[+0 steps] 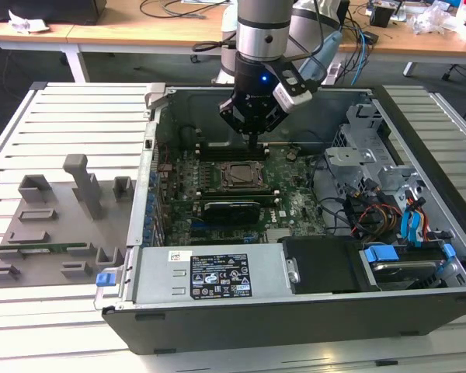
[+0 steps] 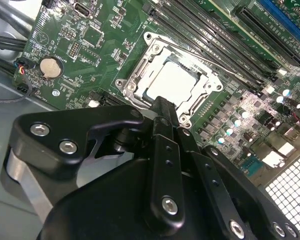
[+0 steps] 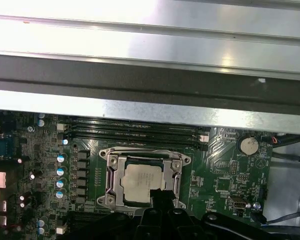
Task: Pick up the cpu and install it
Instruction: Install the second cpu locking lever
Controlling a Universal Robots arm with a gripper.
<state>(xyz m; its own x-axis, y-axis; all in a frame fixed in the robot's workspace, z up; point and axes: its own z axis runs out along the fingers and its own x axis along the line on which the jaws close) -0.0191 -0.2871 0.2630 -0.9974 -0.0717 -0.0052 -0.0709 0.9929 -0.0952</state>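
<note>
Exterior view: We see the gripper (image 1: 253, 141) hang low inside the open computer case (image 1: 295, 311), just above the socket frame (image 1: 240, 176), so it can reach the board.
Second wrist view: We see the cpu (image 2: 174, 83) lie flat inside the socket frame (image 2: 165, 80). It looks already put in. The gripper (image 2: 162, 107) is just beside it, with nothing in it. Its black fingers (image 2: 163, 111) look pressed together.
First wrist view: We see the cpu (image 3: 144, 182) sit square in its frame, and 1 round coin battery (image 3: 248, 145) off to the side.
</note>
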